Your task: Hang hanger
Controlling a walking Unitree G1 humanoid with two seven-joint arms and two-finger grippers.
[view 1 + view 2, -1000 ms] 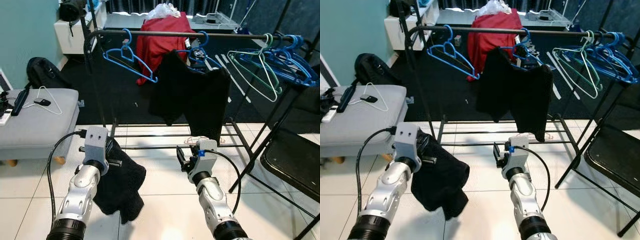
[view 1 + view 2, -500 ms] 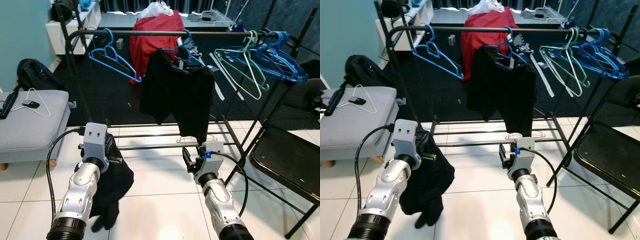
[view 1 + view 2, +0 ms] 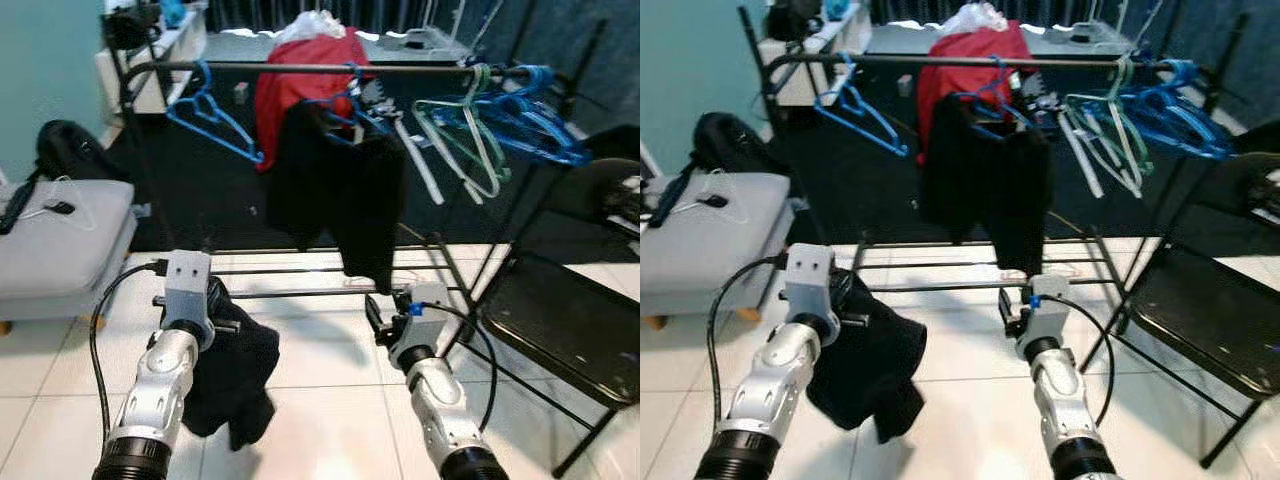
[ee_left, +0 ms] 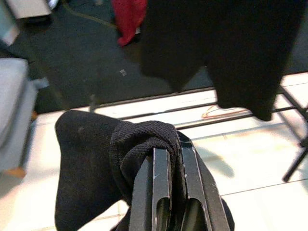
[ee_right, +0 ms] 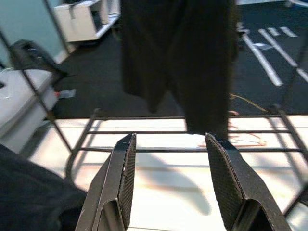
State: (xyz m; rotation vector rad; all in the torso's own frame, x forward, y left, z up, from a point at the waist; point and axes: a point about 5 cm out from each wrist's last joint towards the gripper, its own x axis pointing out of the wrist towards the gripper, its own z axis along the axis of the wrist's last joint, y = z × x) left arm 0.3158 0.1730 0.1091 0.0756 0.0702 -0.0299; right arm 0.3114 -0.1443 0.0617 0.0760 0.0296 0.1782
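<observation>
So the robot's facing the clothes rail [image 3: 330, 68], which runs left to right across the top of the frame, well above and ahead of both grippers. The left gripper [image 4: 169, 166] is clamped tight on a bunched-up black garment [image 3: 235, 375] that droops toward the tiled floor [image 3: 320, 400] at lower left. I can't make out any hanger inside that cloth, so if there is one, it's buried. The right gripper [image 5: 169, 168] is low in the centre, fingers spread wide with nothing between them, aimed at the rack's lower bars [image 5: 192, 150]. My guess is the next move is a big lift up and forward, and the left arm is the one carrying, sitting roughly under the gap at the rail's left part. Count-wise: one empty blue hanger [image 3: 212, 122] at upper left, one blue hanger carrying black shorts [image 3: 335, 185] mid-rail, a tangled cluster of green and blue hangers [image 3: 500, 125] at upper right that I can't count cleanly, plus one white wire hanger [image 3: 75, 200] on the grey ottoman [image 3: 60, 255] at left. One folding chair [image 3: 560, 325] at right.
</observation>
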